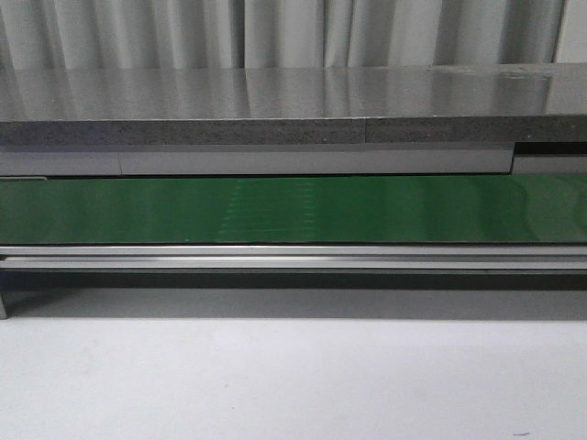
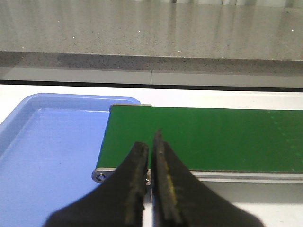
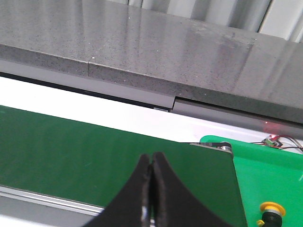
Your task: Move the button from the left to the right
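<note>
The button [image 3: 271, 208], with a yellow cap on a black body, stands in a green tray [image 3: 277, 175] past the right end of the green conveyor belt [image 3: 94, 161]. My right gripper [image 3: 151, 156] hovers shut over the belt, empty, to the left of the button and apart from it. My left gripper [image 2: 149, 140] is shut on nothing above the belt's left end [image 2: 199, 137], next to an empty blue tray [image 2: 47, 156]. The front view shows only the belt [image 1: 293, 209]; neither gripper nor the button appears there.
A grey stone counter [image 1: 275, 105] runs behind the belt. An aluminium rail [image 1: 293, 257] edges the belt's near side, above the white table [image 1: 293, 376]. A small wired part with a red light [image 3: 271, 139] lies behind the green tray.
</note>
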`<control>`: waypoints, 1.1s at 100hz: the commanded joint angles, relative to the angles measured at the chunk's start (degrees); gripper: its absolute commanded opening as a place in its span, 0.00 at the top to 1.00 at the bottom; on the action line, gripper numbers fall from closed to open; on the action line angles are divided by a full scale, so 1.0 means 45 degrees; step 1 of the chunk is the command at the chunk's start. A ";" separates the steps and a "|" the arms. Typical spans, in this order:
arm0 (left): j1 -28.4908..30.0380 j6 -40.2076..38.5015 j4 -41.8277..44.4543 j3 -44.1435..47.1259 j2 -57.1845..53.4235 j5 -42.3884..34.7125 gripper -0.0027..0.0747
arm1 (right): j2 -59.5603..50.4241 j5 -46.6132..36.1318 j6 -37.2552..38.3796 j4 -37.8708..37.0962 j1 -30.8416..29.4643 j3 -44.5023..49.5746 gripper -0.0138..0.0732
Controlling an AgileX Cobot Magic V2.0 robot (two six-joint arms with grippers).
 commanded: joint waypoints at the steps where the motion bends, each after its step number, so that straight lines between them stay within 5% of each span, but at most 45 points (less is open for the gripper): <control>1: -0.0072 0.0000 -0.0102 -0.0311 0.0084 -0.0919 0.96 | -0.0406 -0.1474 0.0541 -0.0097 0.0021 0.0105 0.92; 25: -0.0072 0.0000 -0.0102 -0.0311 0.0084 -0.0919 0.96 | -0.2446 -0.1833 0.2463 -0.1555 0.0021 0.1959 0.92; 71: -0.0072 0.0000 -0.0102 -0.0311 0.0084 -0.0919 0.96 | -0.5814 -0.2068 0.2572 -0.1544 0.0021 0.4937 0.92; 110: -0.0072 0.0000 -0.0102 -0.0311 0.0084 -0.0919 0.96 | -0.5999 -0.2910 0.2597 -0.1517 0.0021 0.5491 0.92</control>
